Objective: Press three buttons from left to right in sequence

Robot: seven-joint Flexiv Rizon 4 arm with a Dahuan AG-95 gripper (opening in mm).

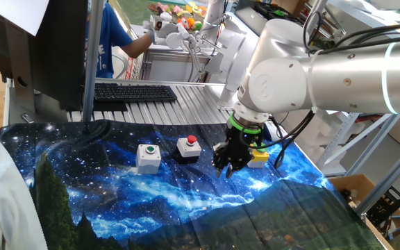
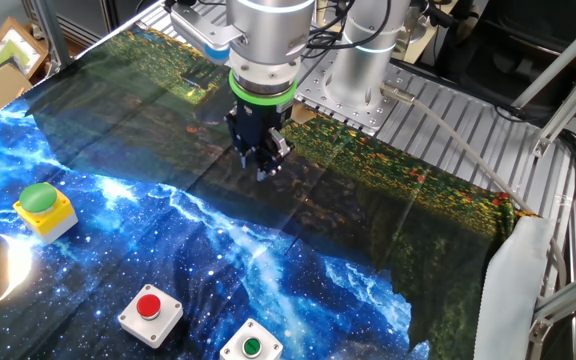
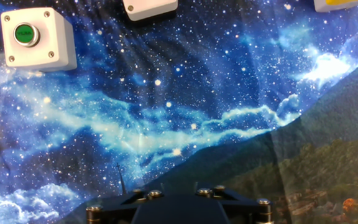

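Observation:
Three button boxes sit on a starry blue cloth. The grey-white box with a green cap is on the left. The black-and-white box with a red cap is in the middle. The yellow box is on the right, partly hidden behind my gripper. My gripper hovers above the cloth, in front of the boxes, between the red one and the yellow one. The other fixed view shows the yellow box, the red-cap box, the green-cap white box and the gripper. The hand view shows the green-cap box at top left. My fingertips are not distinct.
A black keyboard lies on the ribbed metal table behind the cloth. A person in blue stands at the back. The arm's base is mounted on the metal table. The cloth hangs over the table edge.

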